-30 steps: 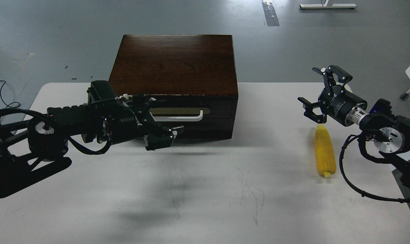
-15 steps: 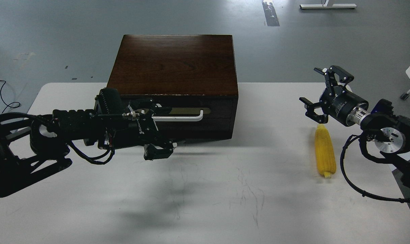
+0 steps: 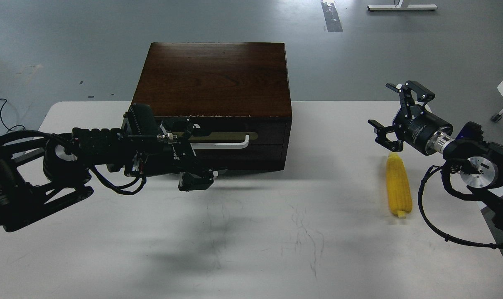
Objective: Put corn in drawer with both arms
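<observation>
Even, cool overhead light fills the scene, bright without harshness. The matte white tabletop [image 3: 276,249] carries soft, blurred grey shadows toward 7 o'clock, beneath the black left arm [image 3: 89,149]. A narrow dark shadow band runs under the dark brown wooden cabinet [image 3: 214,79], whose top shows a faint sheen. Focus looks sharp throughout; the black left gripper [image 3: 195,155] perhaps loses detail against the dark front.
</observation>
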Tool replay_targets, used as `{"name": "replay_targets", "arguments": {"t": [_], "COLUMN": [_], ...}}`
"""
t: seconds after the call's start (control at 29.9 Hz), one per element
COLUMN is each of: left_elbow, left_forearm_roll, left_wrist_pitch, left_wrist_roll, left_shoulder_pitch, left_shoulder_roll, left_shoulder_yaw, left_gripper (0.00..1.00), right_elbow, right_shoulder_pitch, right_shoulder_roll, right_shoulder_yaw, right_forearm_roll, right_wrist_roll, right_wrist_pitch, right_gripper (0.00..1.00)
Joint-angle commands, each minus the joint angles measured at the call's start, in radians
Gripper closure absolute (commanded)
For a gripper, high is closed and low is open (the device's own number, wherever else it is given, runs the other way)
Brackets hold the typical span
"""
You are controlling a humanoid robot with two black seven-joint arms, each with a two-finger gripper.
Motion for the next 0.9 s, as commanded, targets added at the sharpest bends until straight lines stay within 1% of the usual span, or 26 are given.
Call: {"name": "replay_targets", "arguments": {"t": [0.0, 0.43, 0.53, 0.8, 0.87], "left_elbow": [0.001, 0.028, 0.054, 0.078, 0.087], "left_forearm_roll": [0.0, 0.0, 0.0, 0.0, 0.0], "left_wrist_pitch": [0.0, 0.0, 0.0, 0.0, 0.0], "left_wrist_roll": [-0.017, -0.017, -0.017, -0.025, -0.039], "left_shoulder_pitch": [-0.003, -0.042, -0.043, -0.048, -0.058], "left_shoulder_roll": [0.0, -0.015, -0.018, -0.039, -0.049], "left_shoulder_yaw": [0.003, 0.004, 0.022, 0.039, 0.05], "left_gripper": [0.02, 0.02, 0.01, 0.02, 0.01], "right_elbow": [0.0, 0.0, 0.0, -0.014, -0.014], "right_shoulder_pitch": [0.0, -0.001, -0.001, -0.001, -0.008], "right_shoulder_roll": [0.0, 0.0, 0.0, 0.0, 0.0], "right_shoulder_yaw": [0.0, 0.0, 0.0, 0.0, 0.0], "right_forearm_roll": [0.0, 0.0, 0.0, 0.0, 0.0], "right_wrist_roll": [0.0, 0.0, 0.0, 0.0, 0.0], "right_wrist_pitch": [0.0, 0.0, 0.0, 0.0, 0.0], "right_gripper": [0.0, 0.0, 0.0, 0.0, 0.0]}}
